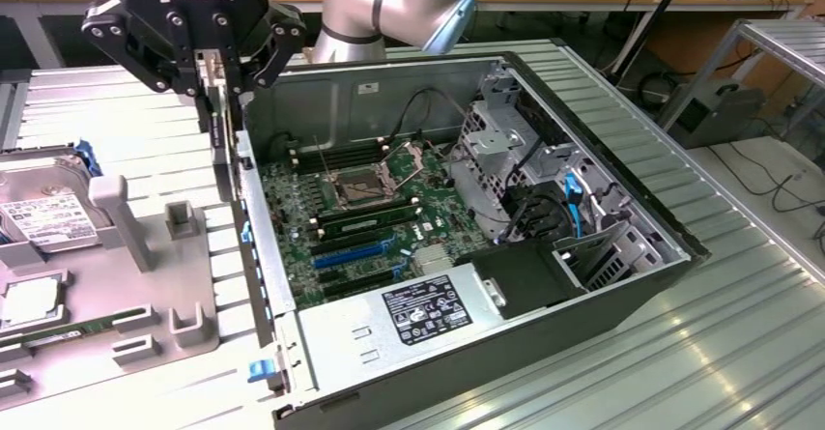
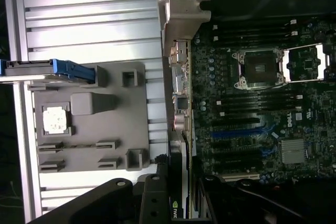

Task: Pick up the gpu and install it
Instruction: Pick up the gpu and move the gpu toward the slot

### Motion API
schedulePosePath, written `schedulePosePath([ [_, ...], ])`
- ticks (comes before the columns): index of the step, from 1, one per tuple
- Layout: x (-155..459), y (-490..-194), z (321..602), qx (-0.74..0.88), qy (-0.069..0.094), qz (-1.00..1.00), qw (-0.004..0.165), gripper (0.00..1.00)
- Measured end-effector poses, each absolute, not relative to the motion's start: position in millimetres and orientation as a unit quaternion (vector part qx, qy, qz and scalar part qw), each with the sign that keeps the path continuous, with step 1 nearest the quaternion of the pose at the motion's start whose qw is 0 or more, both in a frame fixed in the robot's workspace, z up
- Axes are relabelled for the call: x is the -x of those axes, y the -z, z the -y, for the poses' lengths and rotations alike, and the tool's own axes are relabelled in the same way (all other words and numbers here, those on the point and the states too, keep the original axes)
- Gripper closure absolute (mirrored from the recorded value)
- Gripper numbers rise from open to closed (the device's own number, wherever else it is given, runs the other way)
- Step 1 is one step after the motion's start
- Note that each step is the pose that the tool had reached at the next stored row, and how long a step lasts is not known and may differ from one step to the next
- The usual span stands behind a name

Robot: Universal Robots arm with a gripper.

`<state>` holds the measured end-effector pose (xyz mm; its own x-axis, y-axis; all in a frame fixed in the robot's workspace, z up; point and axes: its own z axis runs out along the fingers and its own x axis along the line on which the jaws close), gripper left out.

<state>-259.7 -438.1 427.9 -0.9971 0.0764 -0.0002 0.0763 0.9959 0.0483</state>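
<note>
Edge-on gpu between fingers, beside motherboard

Exterior view looks down obliquely; wrist view faces straight down, nearer; both share the motherboard.

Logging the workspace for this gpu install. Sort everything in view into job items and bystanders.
Job in hand:
gpu, clamped in the gripper
open computer case
motherboard

Lying about:
hard drive
processor chip
memory stick
grey holder tray that carries them
</note>
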Motion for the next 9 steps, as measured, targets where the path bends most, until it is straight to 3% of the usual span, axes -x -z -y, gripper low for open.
schedulePosePath([
  [9, 239, -428, 438, -0.038, -0.024, -0.999, 0.001, 0.73],
])
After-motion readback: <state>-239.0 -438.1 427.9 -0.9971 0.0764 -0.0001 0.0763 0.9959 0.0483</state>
